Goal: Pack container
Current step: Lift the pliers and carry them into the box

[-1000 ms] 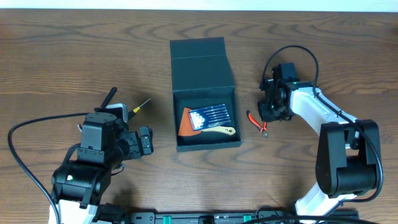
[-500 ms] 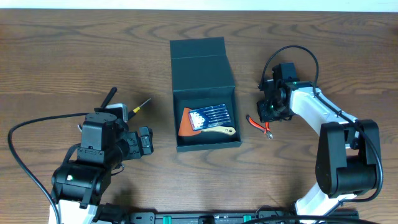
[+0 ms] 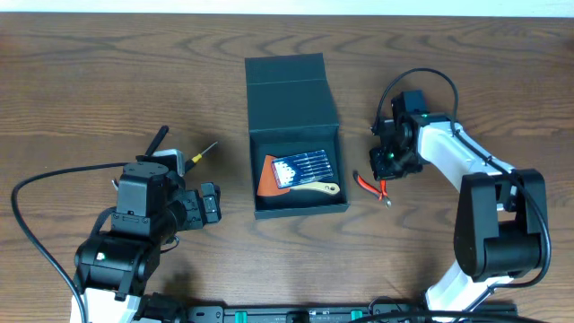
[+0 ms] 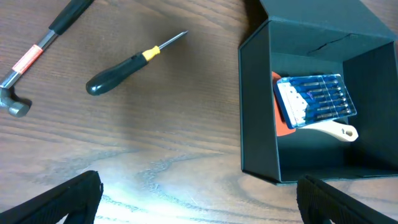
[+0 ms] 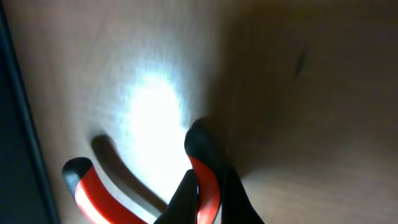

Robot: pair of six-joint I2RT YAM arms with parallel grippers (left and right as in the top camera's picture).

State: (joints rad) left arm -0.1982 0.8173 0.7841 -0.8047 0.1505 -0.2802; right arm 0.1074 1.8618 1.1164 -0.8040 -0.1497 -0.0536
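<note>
The pliers (image 5: 200,177) pinched in the right gripper (image 5: 208,206) run blurred off the lower edge, their nose unseen. Left of that gripper, the container (image 5: 7,124) is a cut-off dark strip. Beyond the left gripper (image 4: 202,199), the hammer (image 4: 25,62) loses its handle end at the top edge.

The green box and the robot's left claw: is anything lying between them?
No. In the overhead view only bare wooden table separates the left gripper from the container; the screwdriver lies farther back, off that line.
</note>
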